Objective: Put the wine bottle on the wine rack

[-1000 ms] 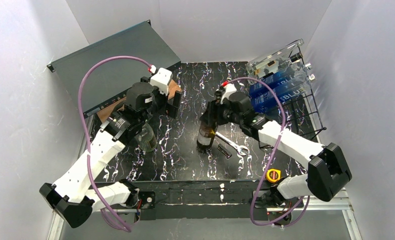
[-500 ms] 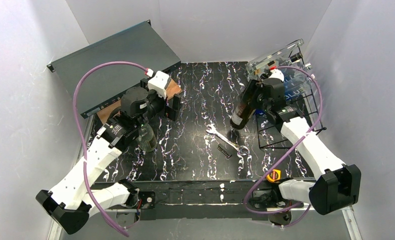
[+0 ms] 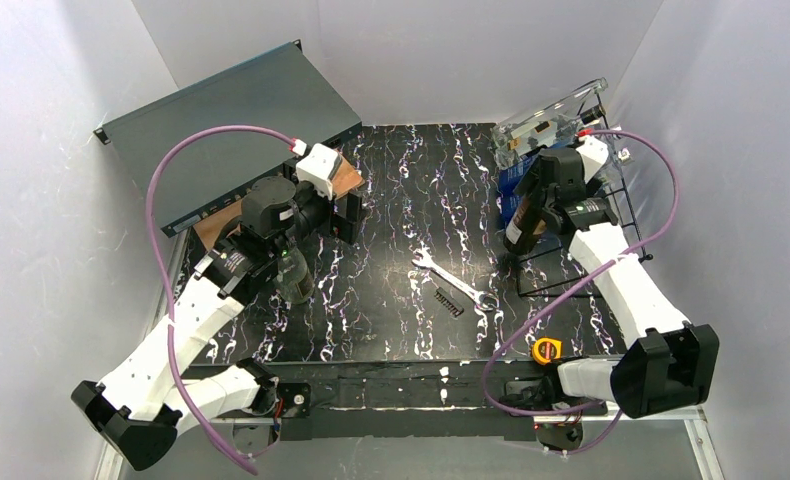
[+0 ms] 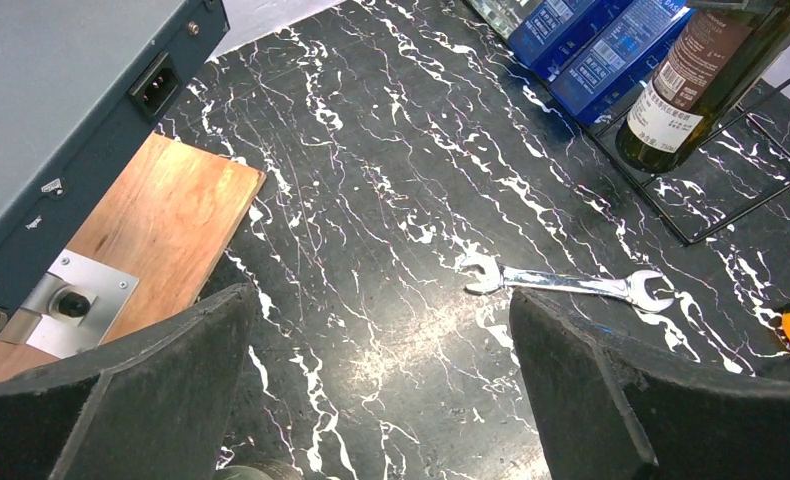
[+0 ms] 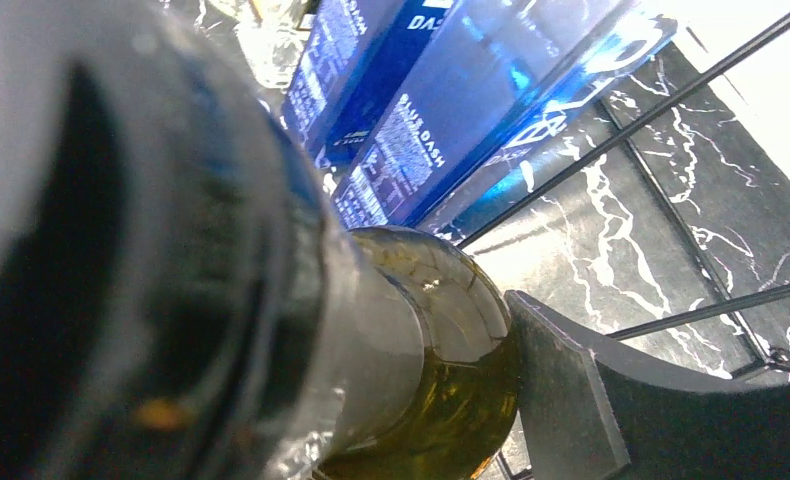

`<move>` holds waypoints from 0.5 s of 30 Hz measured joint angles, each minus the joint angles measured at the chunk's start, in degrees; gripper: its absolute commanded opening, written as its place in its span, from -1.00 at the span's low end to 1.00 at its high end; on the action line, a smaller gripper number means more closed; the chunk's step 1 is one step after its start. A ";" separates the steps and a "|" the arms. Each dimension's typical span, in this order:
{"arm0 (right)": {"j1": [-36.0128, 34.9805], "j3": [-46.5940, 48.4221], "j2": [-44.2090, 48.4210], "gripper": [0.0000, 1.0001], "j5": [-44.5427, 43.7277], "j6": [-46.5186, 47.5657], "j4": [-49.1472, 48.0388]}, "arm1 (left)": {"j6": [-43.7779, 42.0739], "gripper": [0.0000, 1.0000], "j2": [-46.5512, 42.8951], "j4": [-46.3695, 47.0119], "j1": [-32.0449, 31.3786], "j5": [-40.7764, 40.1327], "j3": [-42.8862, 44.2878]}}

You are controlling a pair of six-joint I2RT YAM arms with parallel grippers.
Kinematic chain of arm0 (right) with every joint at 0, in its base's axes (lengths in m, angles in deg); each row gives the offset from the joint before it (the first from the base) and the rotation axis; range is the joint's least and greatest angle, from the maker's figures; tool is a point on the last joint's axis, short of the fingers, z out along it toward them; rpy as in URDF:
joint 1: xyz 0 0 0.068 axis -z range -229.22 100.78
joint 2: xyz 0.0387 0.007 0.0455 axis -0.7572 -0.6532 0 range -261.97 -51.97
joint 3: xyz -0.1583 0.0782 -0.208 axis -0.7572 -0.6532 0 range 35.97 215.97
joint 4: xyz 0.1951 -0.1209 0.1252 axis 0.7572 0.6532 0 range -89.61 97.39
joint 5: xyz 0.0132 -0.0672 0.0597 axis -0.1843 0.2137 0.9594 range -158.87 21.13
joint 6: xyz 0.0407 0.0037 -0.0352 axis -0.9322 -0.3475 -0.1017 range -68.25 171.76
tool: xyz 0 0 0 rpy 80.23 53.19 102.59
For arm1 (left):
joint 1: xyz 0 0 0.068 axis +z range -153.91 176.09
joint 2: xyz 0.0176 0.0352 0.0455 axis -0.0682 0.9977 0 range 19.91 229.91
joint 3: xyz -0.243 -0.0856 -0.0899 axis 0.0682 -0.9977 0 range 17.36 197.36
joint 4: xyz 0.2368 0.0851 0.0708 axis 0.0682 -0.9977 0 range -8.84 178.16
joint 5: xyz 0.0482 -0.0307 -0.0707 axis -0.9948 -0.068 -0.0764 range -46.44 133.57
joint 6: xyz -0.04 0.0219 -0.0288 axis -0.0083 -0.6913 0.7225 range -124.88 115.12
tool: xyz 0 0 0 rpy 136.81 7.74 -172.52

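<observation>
The wine bottle (image 3: 521,222), dark olive glass with a brown label, hangs tilted over the left edge of the wine rack (image 3: 616,215), a black thin-wire frame at the right. My right gripper (image 3: 537,192) is shut on its upper part. In the right wrist view the bottle (image 5: 441,300) fills the left, one finger (image 5: 591,400) presses its shoulder, and the rack's wires (image 5: 671,100) lie beyond. My left gripper (image 3: 329,215) stands open and empty over the table's left. From the left wrist, the bottle (image 4: 686,85) shows above the rack (image 4: 731,190).
Blue boxes (image 3: 516,180) and a clear case (image 3: 551,115) lie on the rack's far end. A wrench (image 3: 453,282), a black comb-like piece (image 3: 449,302) and a yellow tape measure (image 3: 545,350) lie on the table. A grey metal case (image 3: 221,120), wooden board (image 4: 161,230) and glass jar (image 3: 293,275) are left.
My right arm has carried the bottle from the table's middle to the right, up to the rack's left edge. The left arm shifted only slightly.
</observation>
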 measured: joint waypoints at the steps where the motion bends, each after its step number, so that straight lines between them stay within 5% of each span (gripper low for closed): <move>1: 0.15 0.02 -0.35 -0.97 -0.85 -0.35 0.00 | 0.17 0.97 0.02 0.09 0.00 0.00 0.00; 15: 0.83 0.83 -4.44 -0.97 -7.30 -7.30 0.48 | 0.61 0.97 1.70 0.17 -0.07 0.00 -0.15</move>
